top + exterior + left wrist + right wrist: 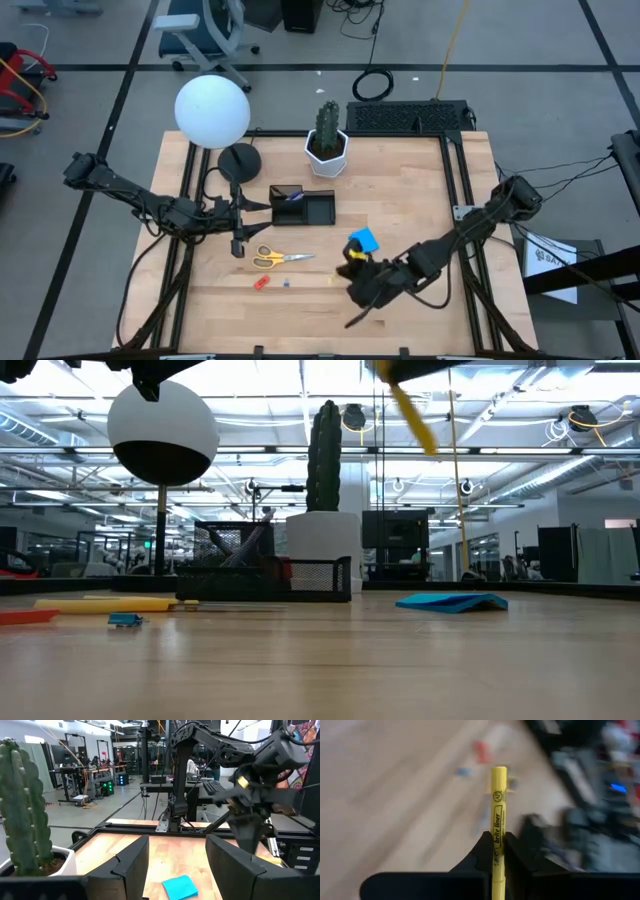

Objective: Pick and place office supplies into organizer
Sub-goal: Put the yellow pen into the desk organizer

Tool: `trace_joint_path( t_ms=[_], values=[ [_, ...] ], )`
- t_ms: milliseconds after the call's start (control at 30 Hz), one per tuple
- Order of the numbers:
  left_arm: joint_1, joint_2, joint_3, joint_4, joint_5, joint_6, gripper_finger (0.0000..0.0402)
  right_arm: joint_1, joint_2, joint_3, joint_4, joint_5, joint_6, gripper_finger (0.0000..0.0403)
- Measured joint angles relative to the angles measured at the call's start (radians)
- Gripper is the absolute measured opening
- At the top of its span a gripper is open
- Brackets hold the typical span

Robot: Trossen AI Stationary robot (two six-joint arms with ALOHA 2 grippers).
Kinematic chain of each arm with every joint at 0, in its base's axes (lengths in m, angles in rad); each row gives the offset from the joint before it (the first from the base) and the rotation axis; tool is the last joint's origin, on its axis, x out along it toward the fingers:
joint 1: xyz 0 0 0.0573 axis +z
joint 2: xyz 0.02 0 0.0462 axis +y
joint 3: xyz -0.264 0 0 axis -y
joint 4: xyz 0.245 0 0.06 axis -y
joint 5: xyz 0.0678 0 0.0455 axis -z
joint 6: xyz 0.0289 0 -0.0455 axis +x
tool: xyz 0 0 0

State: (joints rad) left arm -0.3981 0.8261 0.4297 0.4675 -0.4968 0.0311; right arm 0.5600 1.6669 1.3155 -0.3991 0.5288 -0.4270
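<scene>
Right gripper (498, 851) is clamped on a yellow plastic highlighter pen (498, 810), held clear of the table, near and in front-right of the black mesh rectangular organizer (303, 206). Left gripper (240, 213) stands half open, holding nothing, just left of the organizer. Blue square sticky-note pad (364, 240) lies right-front of the organizer; yellow-handled scissors (274, 258) lie in front.

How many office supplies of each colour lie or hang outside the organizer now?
Yellow: 2, the scissors and the highlighter in the right gripper
Blue: 2, the sticky-note pad and a tiny piece
Red-orange: 1, a small piece
Total: 5
</scene>
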Motion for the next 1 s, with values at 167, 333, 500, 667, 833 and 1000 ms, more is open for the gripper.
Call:
trace_joint_path(
  t_ms=[167, 333, 500, 667, 833, 1000],
  values=[
    [0.000, 0.000, 0.000, 0.001, 0.000, 0.028, 0.0202, -0.037, 0.000, 0.000, 0.160, 0.181, 0.013, 0.0015],
    [0.000, 0.000, 0.000, 0.000, 0.000, 0.069, 0.0202, -0.076, 0.000, 0.000, 0.346, 0.231, 0.014, 0.0015],
    [0.000, 0.000, 0.000, -0.033, 0.000, 0.118, 0.0202, -0.129, 0.000, 0.000, 0.494, 0.231, 0.019, 0.0015],
    [0.000, 0.000, 0.000, -0.111, 0.000, 0.152, 0.0202, -0.182, 0.000, 0.000, 0.622, 0.229, 0.032, 0.0015],
    [0.000, 0.000, 0.000, -0.184, 0.009, 0.150, 0.0202, -0.227, -0.002, -0.084, 0.862, 0.059, 0.044, 0.0015],
    [0.000, 0.000, 0.000, -0.200, 0.058, 0.167, 0.0202, -0.272, -0.006, -0.178, 1.040, -0.187, 0.070, 0.0015]
  ],
)
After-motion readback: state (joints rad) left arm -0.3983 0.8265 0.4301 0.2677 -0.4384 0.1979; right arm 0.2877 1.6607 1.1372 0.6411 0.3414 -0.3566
